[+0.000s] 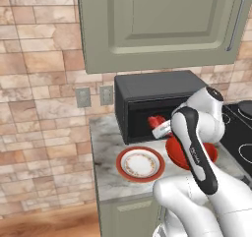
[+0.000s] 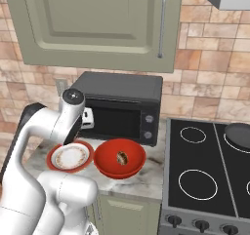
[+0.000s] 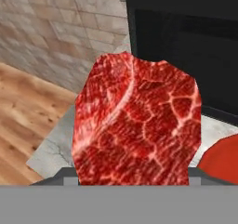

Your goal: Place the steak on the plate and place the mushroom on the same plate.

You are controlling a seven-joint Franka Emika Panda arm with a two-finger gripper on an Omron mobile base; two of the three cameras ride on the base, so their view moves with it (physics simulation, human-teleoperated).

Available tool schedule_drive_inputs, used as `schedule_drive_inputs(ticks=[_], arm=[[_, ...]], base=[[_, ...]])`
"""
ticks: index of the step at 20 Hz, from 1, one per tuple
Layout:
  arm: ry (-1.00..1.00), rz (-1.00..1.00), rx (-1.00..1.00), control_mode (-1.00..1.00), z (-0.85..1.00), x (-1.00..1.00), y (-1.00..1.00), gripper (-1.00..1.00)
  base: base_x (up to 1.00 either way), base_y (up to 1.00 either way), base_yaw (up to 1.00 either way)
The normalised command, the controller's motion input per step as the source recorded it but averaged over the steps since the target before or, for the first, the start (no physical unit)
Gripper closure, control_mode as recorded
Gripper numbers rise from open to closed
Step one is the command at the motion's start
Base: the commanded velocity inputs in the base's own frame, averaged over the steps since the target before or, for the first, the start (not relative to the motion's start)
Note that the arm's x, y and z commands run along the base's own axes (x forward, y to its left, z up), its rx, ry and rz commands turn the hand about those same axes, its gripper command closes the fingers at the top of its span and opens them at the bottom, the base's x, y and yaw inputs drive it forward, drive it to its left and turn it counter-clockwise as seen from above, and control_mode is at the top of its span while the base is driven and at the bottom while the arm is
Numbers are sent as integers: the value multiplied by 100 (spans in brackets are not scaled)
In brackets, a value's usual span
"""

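Note:
The steak [image 3: 137, 121], a red marbled slab, hangs close before the hand camera with my gripper [image 1: 158, 124] shut on it; its fingertips are hidden behind the meat. In the left base view the steak [image 1: 156, 120] is held in front of the dark oven opening, above the counter and back right of the plate [image 1: 121, 165]. The plate [image 2: 52, 159], white with a red-orange rim, lies bare on the counter beside the bowl. The tan mushroom [image 2: 122, 157] rests inside the red bowl [image 2: 105, 162].
A black countertop oven [image 2: 122, 90] stands at the back against the brick wall, under a green cabinet [image 1: 157, 24]. A black stove [image 2: 210, 175] with a dark pan [image 2: 239, 131] is to the right. The counter's left edge [image 1: 96, 152] drops to wooden floor.

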Motion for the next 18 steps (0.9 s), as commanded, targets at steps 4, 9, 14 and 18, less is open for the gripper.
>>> schedule_drive_inputs(ticks=[4,9,14,18], arm=[[6,0,-16,-100,-74,0,26,100],[6,0,-10,-100,-48,2,27,100],[9,-2,-2,-100,-39,12,28,100],[4,-1,-3,-100,-49,14,28,100]], base=[[0,0,0],[0,0,0],[0,0,0],[0,0,0]])
